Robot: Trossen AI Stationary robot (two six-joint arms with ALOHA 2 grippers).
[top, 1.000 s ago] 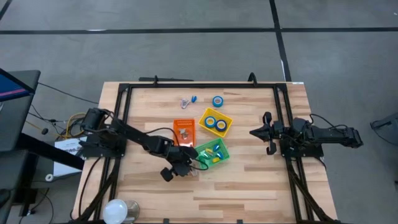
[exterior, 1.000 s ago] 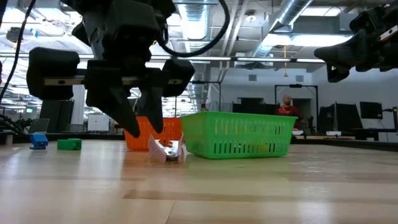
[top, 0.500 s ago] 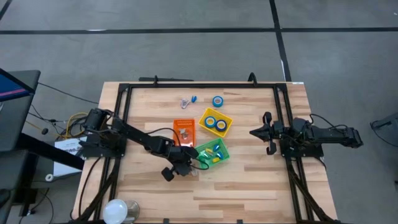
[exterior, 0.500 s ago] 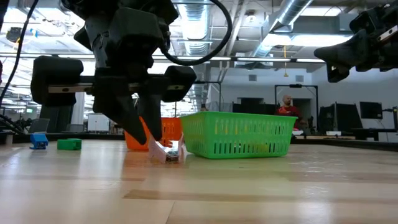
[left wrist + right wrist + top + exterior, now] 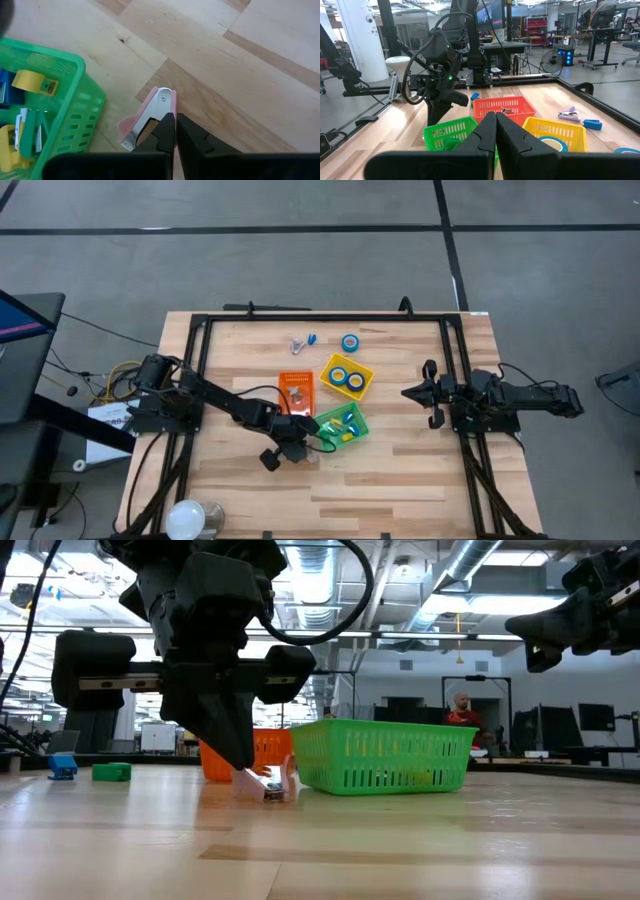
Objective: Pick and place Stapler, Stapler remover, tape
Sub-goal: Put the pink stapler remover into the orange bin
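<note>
A pink and metal stapler remover lies on the wooden table just beside the green bin, which holds small staplers. My left gripper slants down onto it, shut, and shows in the low view as my left gripper. One roll of blue tape lies flat on the table at the far side, and two more rest in the yellow bin. My right gripper waits shut above the table's right side. My left gripper has closed on the stapler remover's pink edge, which runs in between the two fingertips. The fingers come slanting down from the table's left side and cover the place of contact. The remover rests on the table.
An orange bin stands beyond the green one. A second remover and a small blue stapler lie near the far edge. A white round object sits at the near left corner. Bare wood lies along the near side.
My left gripper has shut its fingers at the stapler remover without moving from its place. The remover still lies on the table beside the green bin.
</note>
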